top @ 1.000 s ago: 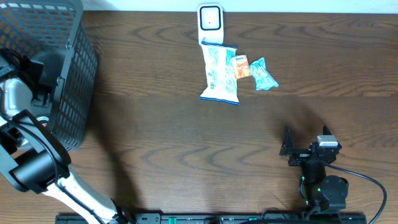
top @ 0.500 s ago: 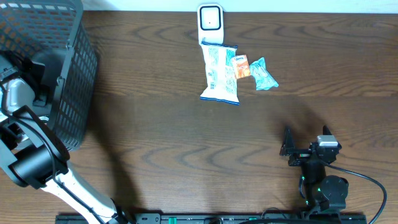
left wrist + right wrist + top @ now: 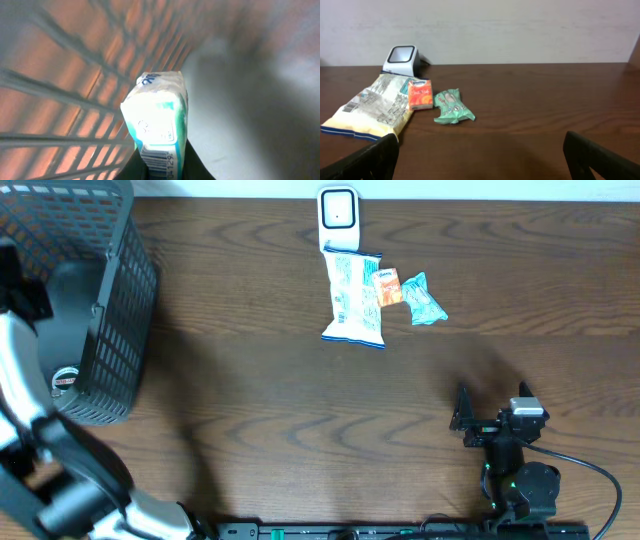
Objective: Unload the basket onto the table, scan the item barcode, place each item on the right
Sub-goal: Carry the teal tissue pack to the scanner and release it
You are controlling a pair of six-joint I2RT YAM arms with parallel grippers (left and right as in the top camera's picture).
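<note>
While the right gripper (image 3: 481, 137) sits near the front edge of the wooden table (image 3: 300, 410) with its jaws spread wide and nothing between them, the left gripper (image 3: 162, 170) is inside the grey mesh basket (image 3: 110, 300) at the table's left end. It is clamped on a white-and-teal packet (image 3: 157, 120), whose barcode shows low between the dark fingers (image 3: 137, 170). Farther back, well apart from the basket, a pale snack bag (image 3: 353, 297) lies with a small orange packet (image 3: 386, 286) against its right side and a teal wrapper (image 3: 423, 298) just beside that, while the white scanner (image 3: 338, 214) stands at the far edge just behind the bag.
</note>
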